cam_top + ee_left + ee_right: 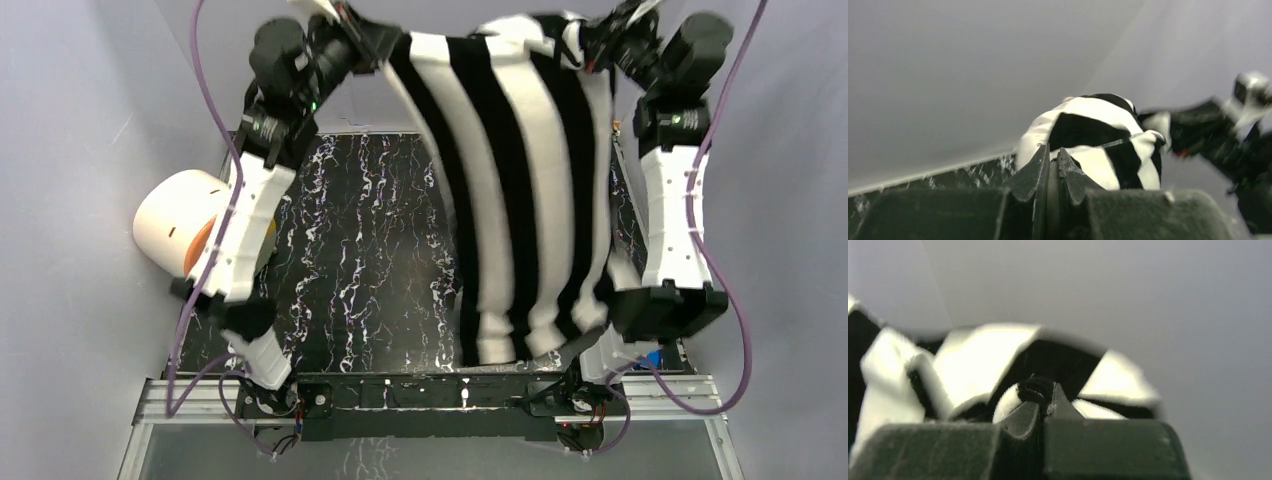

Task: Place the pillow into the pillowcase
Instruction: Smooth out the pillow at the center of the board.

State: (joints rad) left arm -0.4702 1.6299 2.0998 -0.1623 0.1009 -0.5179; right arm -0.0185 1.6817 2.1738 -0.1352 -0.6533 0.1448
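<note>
- Left claw (385, 45) clenched on 1 upper corner of the striped pillowcase (520, 200).
- Right claw (588, 45) clenched on the other upper corner.
- Pillowcase hangs between them, its lower end by the marbled surface (350, 250) near edge.

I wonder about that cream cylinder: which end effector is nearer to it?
Left. The left end effector grips the pillowcase aloft, past the cream cylinder; the right end effector grips its other corner, farther across.

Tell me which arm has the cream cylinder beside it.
The left arm: the cylinder lies right beside its white link, while the right arm stands by the hanging pillowcase.
</note>
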